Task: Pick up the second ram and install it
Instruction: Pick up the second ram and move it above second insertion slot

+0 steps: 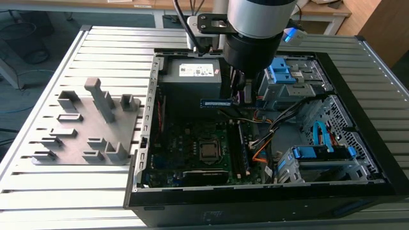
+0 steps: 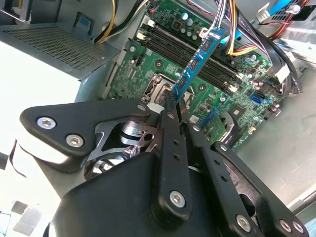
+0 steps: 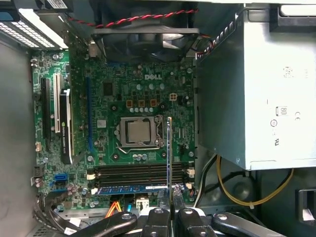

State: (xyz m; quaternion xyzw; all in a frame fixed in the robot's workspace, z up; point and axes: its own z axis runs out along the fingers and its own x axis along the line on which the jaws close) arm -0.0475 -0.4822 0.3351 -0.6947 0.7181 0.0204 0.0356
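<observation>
RAM (image 2: 197,61) is pinched near its middle between the gripper's (image 2: 174,107) fingers, which are closed tight on it. It hangs inside the open case (image 1: 145,143), above the motherboard (image 3: 138,94) and near the power supply (image 3: 247,89), turned crosswise to the slots (image 3: 138,173) and clear of the board. Also in the case, the slot nearest the board's edge carries a blue stick (image 3: 131,188), and a grey fixture (image 1: 89,129) lies on the tabletop (image 1: 76,191) beside the case.

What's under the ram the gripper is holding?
In the first wrist view the second ram, shut in the gripper, hangs over the motherboard, crossing the memory slots beside the CPU socket. The strip of board directly beneath it is covered.
</observation>
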